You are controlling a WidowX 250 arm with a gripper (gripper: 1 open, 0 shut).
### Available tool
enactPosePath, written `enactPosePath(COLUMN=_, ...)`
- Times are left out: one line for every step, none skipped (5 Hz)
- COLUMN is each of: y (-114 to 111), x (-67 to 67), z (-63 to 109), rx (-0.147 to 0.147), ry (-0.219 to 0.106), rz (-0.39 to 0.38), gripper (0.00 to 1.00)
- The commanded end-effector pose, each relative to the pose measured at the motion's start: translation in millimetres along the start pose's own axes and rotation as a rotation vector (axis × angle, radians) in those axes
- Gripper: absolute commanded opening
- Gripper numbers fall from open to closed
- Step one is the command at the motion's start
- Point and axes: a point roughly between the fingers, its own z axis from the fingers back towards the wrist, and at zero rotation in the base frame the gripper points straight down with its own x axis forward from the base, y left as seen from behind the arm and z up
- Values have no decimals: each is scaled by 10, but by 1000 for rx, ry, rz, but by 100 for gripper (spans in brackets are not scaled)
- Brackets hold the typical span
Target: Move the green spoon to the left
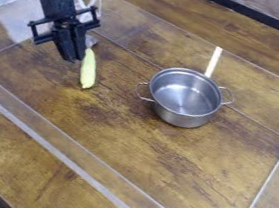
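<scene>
Camera | gripper (72,49) above the green spoon (88,68), fingers drawn nearly together, gripping nothing I can see | spoon flat on the desk (158,170) toward its left edge, left of the pot (185,95) | I judge it already placed, so the gripper is empty

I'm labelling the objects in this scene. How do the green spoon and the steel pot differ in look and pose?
The green spoon is slim, long and yellow-green; the steel pot is round, shiny and silver. The spoon lies flat on the table; the pot stands upright with its mouth open and side handles out. The spoon lies close below the gripper; the pot stands apart to the right. Both rest on the wooden table inside the clear barrier.
</scene>
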Motion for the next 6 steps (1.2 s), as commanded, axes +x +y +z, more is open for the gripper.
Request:
enactPosePath(y=-56, x=69, z=158, rx=-26, ry=-16, rz=-26, gripper=100)
enactPosePath(y=-75, x=164, z=192, rx=-17, ry=-6, rz=-44, gripper=100)
enactPosePath(y=-90, x=225, z=227, rx=-23, ry=12, rz=-19, gripper=100)
enactPosePath(y=-105, x=275, z=231, rx=-22, ry=30, rz=6, gripper=100)
enactPosePath(y=-64, x=378, z=211, rx=2, ry=47, rz=-24, gripper=100)
enactPosePath(y=-22, x=481, z=194, rx=23, ry=68, rz=-48, gripper=100)
